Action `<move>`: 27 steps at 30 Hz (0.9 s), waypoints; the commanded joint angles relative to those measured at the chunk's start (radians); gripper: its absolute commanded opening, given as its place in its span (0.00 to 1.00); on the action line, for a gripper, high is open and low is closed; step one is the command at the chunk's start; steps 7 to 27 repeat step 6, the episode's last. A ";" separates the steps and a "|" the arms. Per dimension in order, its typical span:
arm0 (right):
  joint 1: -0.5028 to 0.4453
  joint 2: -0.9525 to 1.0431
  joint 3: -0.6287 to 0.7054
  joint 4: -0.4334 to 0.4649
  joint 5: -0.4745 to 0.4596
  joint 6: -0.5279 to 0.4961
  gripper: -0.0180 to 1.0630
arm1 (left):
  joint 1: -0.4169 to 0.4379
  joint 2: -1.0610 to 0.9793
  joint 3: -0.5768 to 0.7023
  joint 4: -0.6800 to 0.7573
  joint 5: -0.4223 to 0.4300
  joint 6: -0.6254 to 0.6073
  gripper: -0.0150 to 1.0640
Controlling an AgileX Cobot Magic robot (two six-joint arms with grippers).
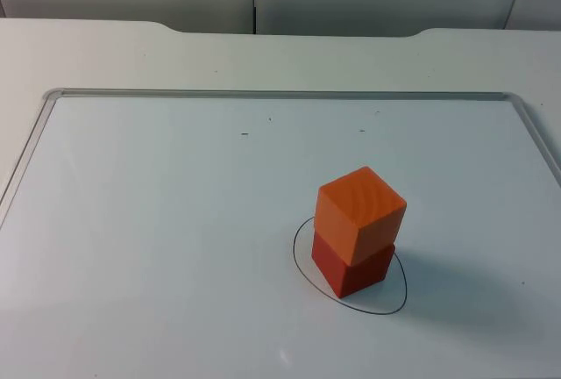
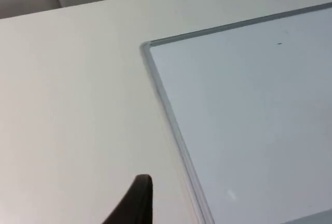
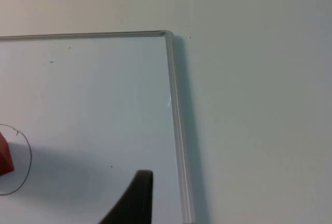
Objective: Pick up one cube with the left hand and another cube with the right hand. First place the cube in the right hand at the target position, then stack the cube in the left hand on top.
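Two cubes stacked, orange cube point(image 1: 360, 213) hiding red cube's point(image 1: 354, 268) top

From the right wrist I get just a sliver of the red cube point(image 3: 4, 156), cut by the picture's edge, with part of the drawn ring point(image 3: 26, 156). One fingertip point(image 3: 136, 198) per gripper shows, so I can't judge either jaw.

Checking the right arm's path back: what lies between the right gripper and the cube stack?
Bare whiteboard and the drawn circle's line, in the right wrist view, separate the right gripper's fingertip from the red cube.
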 commanded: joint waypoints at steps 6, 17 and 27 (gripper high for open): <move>-0.007 -0.003 0.004 0.002 -0.014 -0.006 0.99 | 0.137 -0.005 0.002 -0.007 -0.009 0.000 0.99; -0.007 -0.003 0.004 0.002 -0.014 -0.006 0.99 | 0.137 -0.005 0.002 -0.007 -0.009 0.000 0.99; -0.007 -0.003 0.004 0.002 -0.014 -0.006 0.99 | 0.137 -0.005 0.002 -0.007 -0.009 0.000 0.99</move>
